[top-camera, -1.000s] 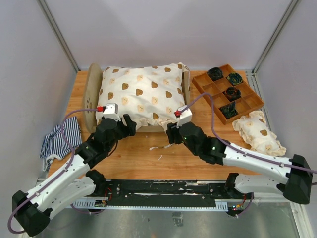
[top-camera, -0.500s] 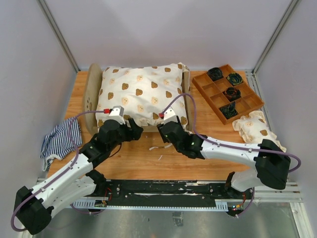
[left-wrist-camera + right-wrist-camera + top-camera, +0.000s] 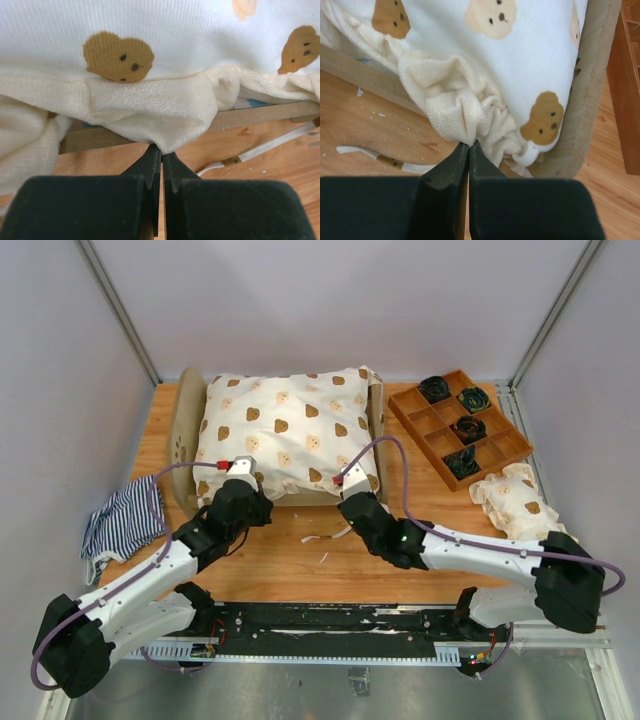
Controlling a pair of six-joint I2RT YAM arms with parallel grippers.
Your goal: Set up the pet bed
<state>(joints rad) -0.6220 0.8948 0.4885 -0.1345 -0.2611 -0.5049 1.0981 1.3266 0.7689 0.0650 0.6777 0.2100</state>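
Observation:
The pet bed (image 3: 183,440) stands at the back left of the table, its plywood frame mostly covered by a cream blanket (image 3: 285,435) printed with bear faces. My left gripper (image 3: 253,502) is at the bed's near side, left of centre. In the left wrist view it (image 3: 161,150) is shut on a fold of the blanket's (image 3: 150,105) cream hem, just below the side rail (image 3: 260,115). My right gripper (image 3: 347,502) is at the near right corner. In the right wrist view it (image 3: 469,144) is shut on the bunched hem of the blanket (image 3: 452,107) beside the end board (image 3: 590,100).
A brown compartment tray (image 3: 460,428) with dark rolled items sits at the back right. A small bear-print pillow (image 3: 520,505) lies in front of it. A navy-and-white striped cloth (image 3: 125,525) is crumpled at the left edge. White strips (image 3: 325,537) lie near the bed.
Both grippers, open a second ago, have shut on the blanket's near hem. The left came down at the bed's edge; the right shifted left, then settled at the near right corner.

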